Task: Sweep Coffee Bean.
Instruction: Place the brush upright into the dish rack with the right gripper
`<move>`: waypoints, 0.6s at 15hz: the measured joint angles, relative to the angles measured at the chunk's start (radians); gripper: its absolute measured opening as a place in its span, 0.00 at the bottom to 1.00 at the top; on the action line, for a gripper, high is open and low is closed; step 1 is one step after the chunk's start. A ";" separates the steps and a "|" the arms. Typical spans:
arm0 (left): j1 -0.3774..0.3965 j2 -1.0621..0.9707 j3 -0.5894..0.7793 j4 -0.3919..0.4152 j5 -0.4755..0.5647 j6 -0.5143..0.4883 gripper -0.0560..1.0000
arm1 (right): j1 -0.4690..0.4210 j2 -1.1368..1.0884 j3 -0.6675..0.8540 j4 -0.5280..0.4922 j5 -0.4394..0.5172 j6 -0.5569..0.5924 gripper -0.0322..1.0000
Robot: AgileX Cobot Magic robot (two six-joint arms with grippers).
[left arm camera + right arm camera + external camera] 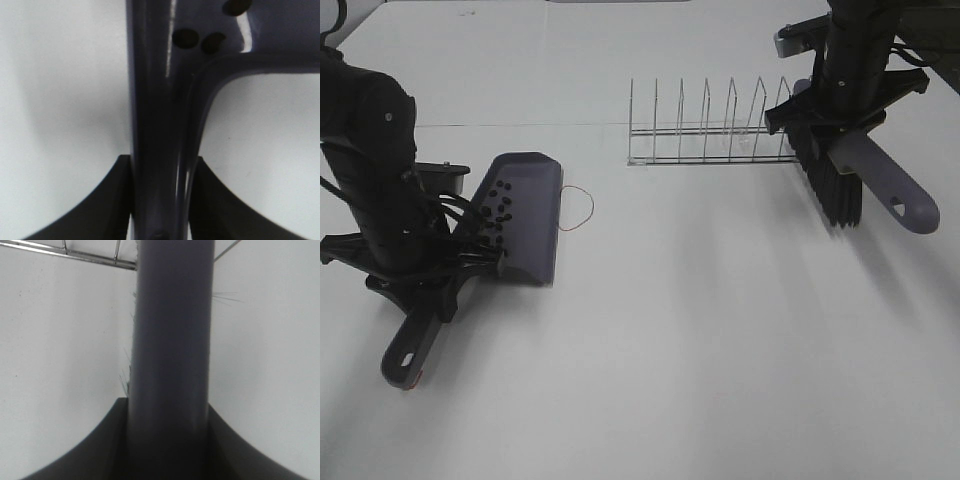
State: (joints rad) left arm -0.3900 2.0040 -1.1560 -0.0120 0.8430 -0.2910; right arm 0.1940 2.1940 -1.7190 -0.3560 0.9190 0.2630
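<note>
Maybe twenty dark oval beans [498, 206] dot dustpan [536, 222] left pincer [161, 172] pinches; right pincer [168, 412], brush [832, 192].

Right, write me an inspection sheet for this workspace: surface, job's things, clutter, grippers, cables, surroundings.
Surface: white table; no beans seen lying on it outside the pan.
Job's things: coffee beans gathered inside the grey dustpan; brush with bristles pointing down, by the rack's right end.
Clutter: wire rack at the back; thin red wire loop beside the dustpan's front edge.
Grippers: left gripper shut on the dustpan's handle; right gripper shut on the brush's handle.
Cables: dark leads on the left arm, off the table.
Surroundings: nothing seen.
</note>
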 joint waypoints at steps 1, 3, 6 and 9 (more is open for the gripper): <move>-0.001 0.000 0.000 0.000 0.008 0.000 0.31 | -0.001 0.001 0.000 -0.011 -0.022 0.001 0.31; -0.001 0.000 0.000 0.001 0.012 0.001 0.31 | -0.009 0.011 -0.007 -0.013 -0.053 0.001 0.31; -0.003 0.000 0.000 0.006 0.014 0.001 0.31 | -0.028 0.074 -0.087 -0.009 -0.035 -0.010 0.31; -0.004 0.000 0.000 0.012 0.017 0.001 0.31 | -0.029 0.136 -0.199 0.001 0.001 -0.029 0.31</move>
State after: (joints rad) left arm -0.3940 2.0040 -1.1560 0.0000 0.8600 -0.2900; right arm 0.1650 2.3300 -1.9180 -0.3550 0.9200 0.2340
